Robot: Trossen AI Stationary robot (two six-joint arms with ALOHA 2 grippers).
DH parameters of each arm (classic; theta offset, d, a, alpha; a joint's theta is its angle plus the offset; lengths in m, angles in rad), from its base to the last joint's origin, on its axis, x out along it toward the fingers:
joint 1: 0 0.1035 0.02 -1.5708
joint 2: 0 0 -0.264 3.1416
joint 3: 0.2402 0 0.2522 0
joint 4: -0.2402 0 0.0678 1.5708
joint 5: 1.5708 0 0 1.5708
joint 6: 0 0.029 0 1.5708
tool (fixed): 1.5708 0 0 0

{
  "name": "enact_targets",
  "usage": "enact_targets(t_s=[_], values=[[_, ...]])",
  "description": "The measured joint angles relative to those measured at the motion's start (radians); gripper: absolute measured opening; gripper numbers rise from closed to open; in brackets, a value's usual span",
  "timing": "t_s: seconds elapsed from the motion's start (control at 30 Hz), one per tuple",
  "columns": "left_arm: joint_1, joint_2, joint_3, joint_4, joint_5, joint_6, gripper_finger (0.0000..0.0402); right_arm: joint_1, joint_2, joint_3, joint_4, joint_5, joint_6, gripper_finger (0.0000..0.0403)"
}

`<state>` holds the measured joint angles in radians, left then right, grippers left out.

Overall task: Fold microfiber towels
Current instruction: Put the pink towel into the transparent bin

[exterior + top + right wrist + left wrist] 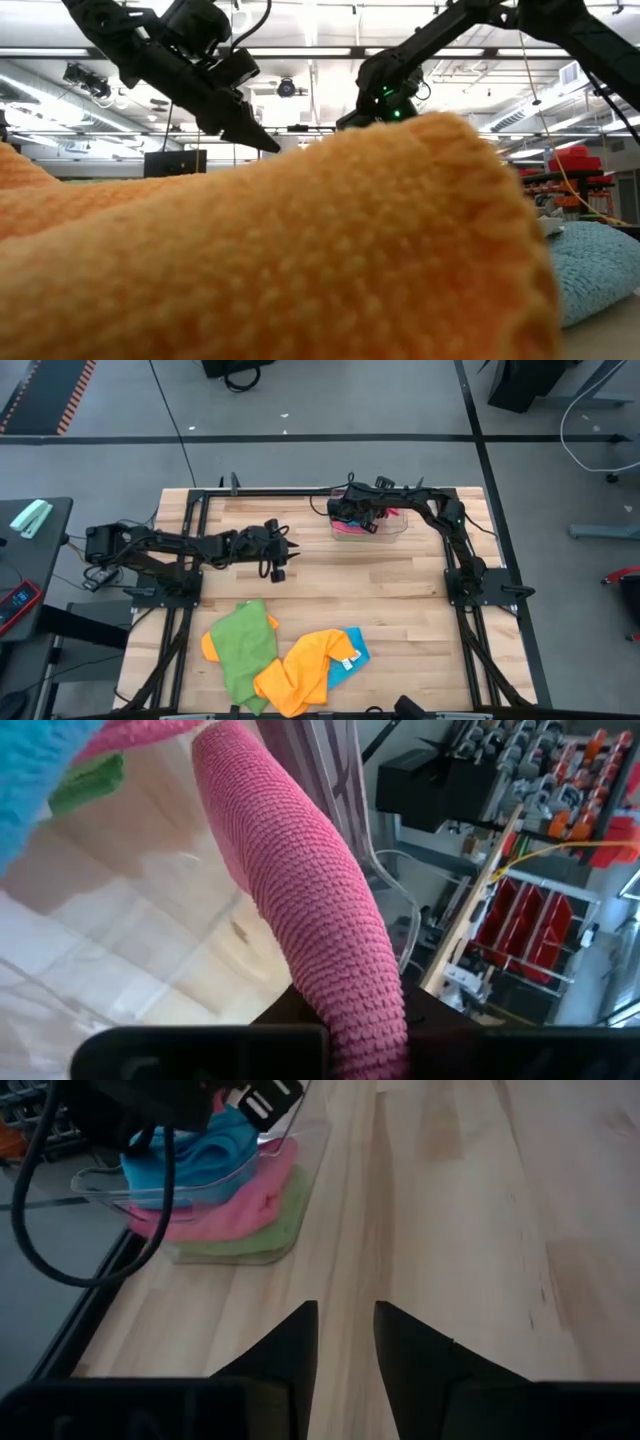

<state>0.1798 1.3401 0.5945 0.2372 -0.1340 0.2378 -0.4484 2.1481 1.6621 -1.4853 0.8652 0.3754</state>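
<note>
Pink terry cloth runs straight out from between the fingers of the right gripper (345, 1035), which is clamped on a pink towel (300, 920) at the clear plastic tray (385, 528), at the far side of the table (400, 600). That towel hangs as a thick, ribbed roll, its looped pile plainly visible; just beside it in the tray lie blue (215, 1150), pink and green (250, 1235) towels, stacked flat in soft layers.

The left gripper (345, 1340) hovers over bare wood to the left of the tray, its dark pointed fingers a little apart and holding nothing.

Well on the near side of the tray, an unfolded heap waits: a green towel (243, 650) draped over an orange one, a second orange towel (300, 670) crumpled, and a sky blue towel (350, 660) peeking from under it. All are limp, nubby, and wrinkle easily.

The step in hand looks like handling the pink towel at the tray. To do it well, the right gripper should keep its pinch near an edge, so the cloth hangs free and does not drag the stacked layers out of place. The thin tray wall could shift if the cloth snags on it.
</note>
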Motion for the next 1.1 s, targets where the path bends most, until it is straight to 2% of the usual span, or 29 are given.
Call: enact_targets(t_s=[0.3, 0.8, 1.1], values=[[0.0, 0.0, 0.0, -0.002, 0.0, 0.016, 0.0107, 0.002, 0.002, -0.029, 0.014, -0.008, 0.022, 0.0026], [0.0, 0.001, 0.0, 0.018, -0.001, 0.062, 0.0107, 0.001, -0.02, -0.03, -0.088, -0.011, -0.014, 0.0026], [0.0, 0.001, 0.0, 0.02, -0.001, 0.065, 0.0105, -0.033, -0.037, -0.032, -0.076, -0.104, -0.066, 0.0042]])
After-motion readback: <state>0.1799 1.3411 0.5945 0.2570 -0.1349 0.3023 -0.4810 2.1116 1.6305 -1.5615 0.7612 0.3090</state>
